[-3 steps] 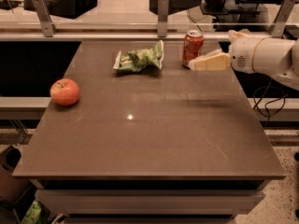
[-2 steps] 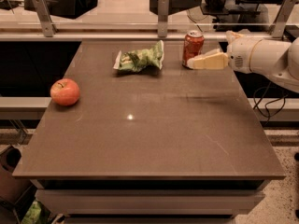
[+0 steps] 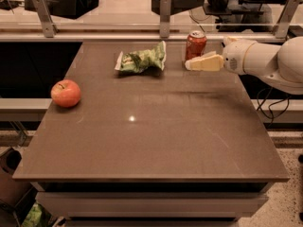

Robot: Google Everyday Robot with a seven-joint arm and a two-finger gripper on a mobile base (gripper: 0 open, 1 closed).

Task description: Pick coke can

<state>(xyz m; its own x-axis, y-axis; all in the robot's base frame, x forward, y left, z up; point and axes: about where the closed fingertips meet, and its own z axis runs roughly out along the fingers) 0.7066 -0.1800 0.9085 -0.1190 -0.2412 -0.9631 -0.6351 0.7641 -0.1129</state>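
Not picked yet: coke can [image 3: 195, 44] upright at far edge of tabletop [image 3: 156, 141], right of centre, not lifted. Gripper [image 3: 190, 64] low at can's right, tip just beside its base, maybe touching; spread wide open. Left to do: close on can, lift. Crumpled green chip bag [image 3: 142, 59] left of can, contents hidden; apple [image 3: 66, 92] well apart at left

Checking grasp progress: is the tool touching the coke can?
Cannot tell. In the camera view the tool, far right over the table, overlaps the coke can's base; neither gap nor contact shows.
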